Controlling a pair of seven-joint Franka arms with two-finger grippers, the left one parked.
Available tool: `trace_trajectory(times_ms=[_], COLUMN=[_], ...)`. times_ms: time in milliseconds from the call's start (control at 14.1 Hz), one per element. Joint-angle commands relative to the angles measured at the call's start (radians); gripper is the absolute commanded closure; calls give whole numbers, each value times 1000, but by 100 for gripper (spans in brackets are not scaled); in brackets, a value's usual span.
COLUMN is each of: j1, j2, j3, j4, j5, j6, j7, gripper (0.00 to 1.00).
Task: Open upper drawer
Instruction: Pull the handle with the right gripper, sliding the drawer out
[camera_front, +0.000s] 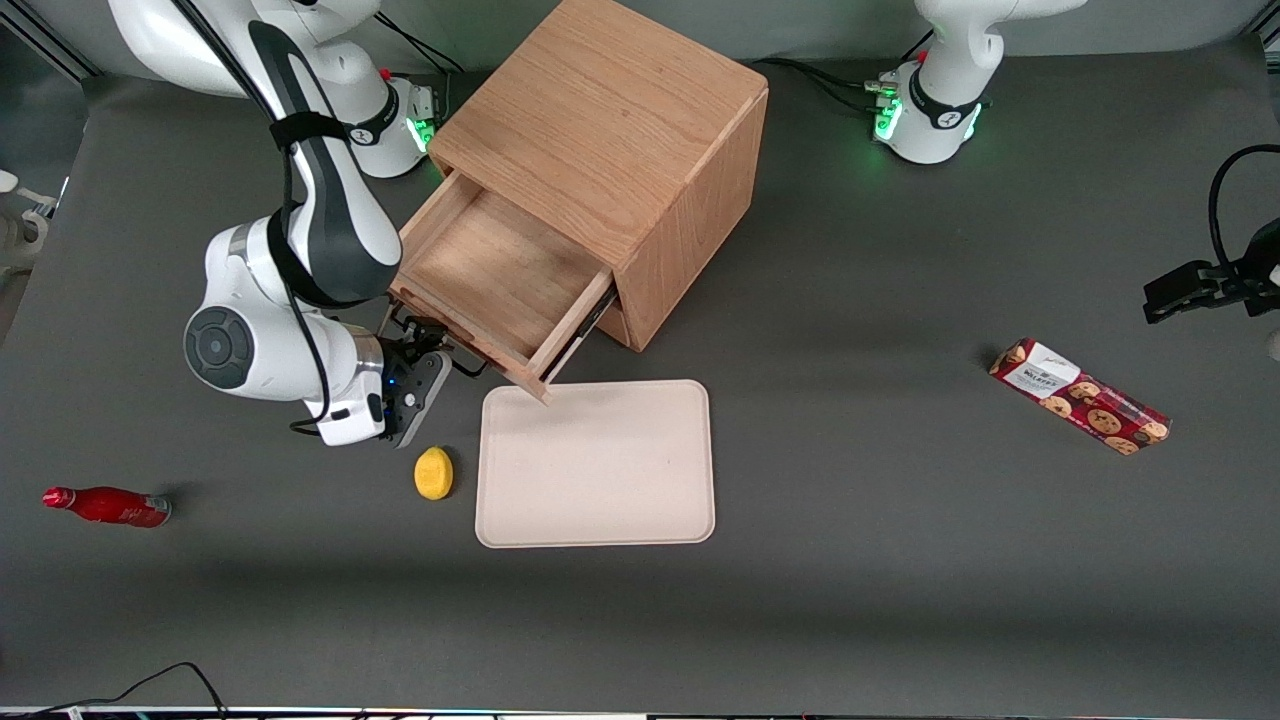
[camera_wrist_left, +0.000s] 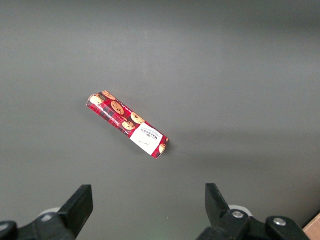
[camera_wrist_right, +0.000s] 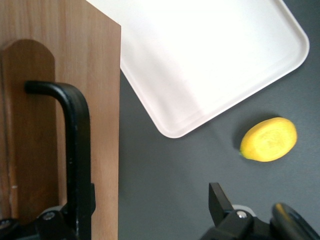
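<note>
The upper drawer (camera_front: 490, 270) stands pulled well out of the wooden cabinet (camera_front: 600, 130), which sits toward the working arm's end of the table (camera_front: 900, 560). The drawer's bare wooden floor and side walls are open to view, and nothing can be seen lying in it. Its front panel is seen only edge-on from the front camera. The drawer's black handle (camera_wrist_right: 75, 150) shows clearly only in the right wrist view, as a bent bar standing off the wood and cut off at the frame edge. The gripper (camera_front: 432, 345) hangs right at the drawer front, nearer the front camera than the cabinet. Its fingers are spread wide apart; one finger (camera_wrist_right: 47, 222) lies just beside the handle bar, and whether it touches the bar is hard to tell. The other finger (camera_wrist_right: 220, 205) is out over the bare table. The drawer beneath is almost wholly hidden under the pulled-out one. A pale tray (camera_front: 595, 465) lies just in front of the open drawer, its corner under the drawer's overhang. A lemon (camera_front: 433, 472) rests beside the tray, below the gripper. A red bottle (camera_front: 105, 505) lies on its side farther out at the working arm's end. A red cookie packet (camera_front: 1080, 397) lies well apart, toward the parked arm's end.
</note>
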Motion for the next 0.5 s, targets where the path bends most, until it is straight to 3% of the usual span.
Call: trace_trajectory(times_ms=[0, 426], j1=[-31, -70], j2=[44, 82], j3=[0, 0], j4=[59, 113], j5=[4, 2], j6=[-8, -8], j7=[-60, -95], gripper=[0, 0])
